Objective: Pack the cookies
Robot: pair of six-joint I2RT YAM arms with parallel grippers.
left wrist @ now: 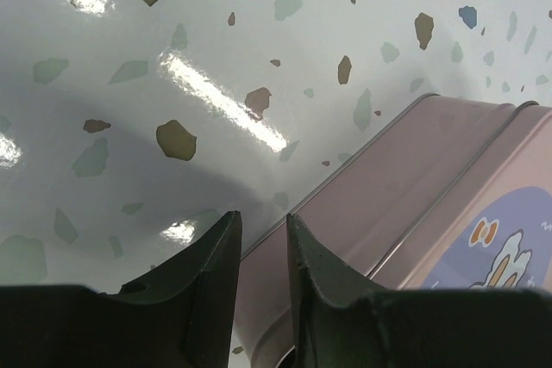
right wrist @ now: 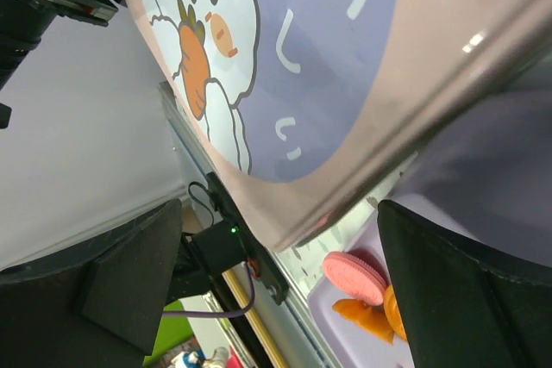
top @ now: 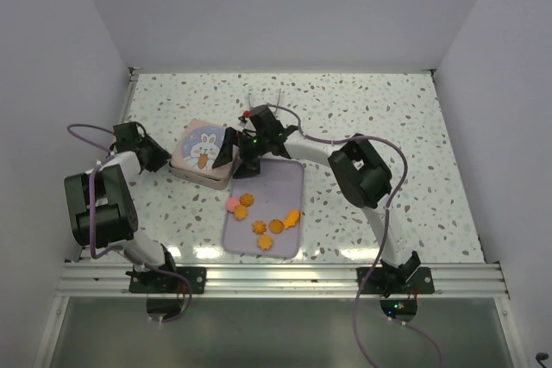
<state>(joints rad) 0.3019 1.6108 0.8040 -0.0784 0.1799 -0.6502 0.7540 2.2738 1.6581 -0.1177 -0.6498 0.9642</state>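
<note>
Cookies [top: 276, 226] lie loose on a flat lavender tray [top: 285, 180] with rounded corners, near the bench's front rail. They are small orange rounds and flower shapes, with one pink at the far left.

Just beyond is a square pink tin [top: 200, 154], lid on, glossy metal, bunny-and-carrot print.

Right hand [right wrist: 278, 211] sits at the tin's right edge, fingers spread wide, gripping nothing.

Left hand [left wrist: 263, 223] sits at the tin's left corner, fingers a narrow gap apart. Cannot tell whether they pinch the tin.

Bench [top: 388, 118] is glossy white terrazzo with grey-brown flecks. Plain pale walls [top: 285, 6] stand on three sides.
</note>
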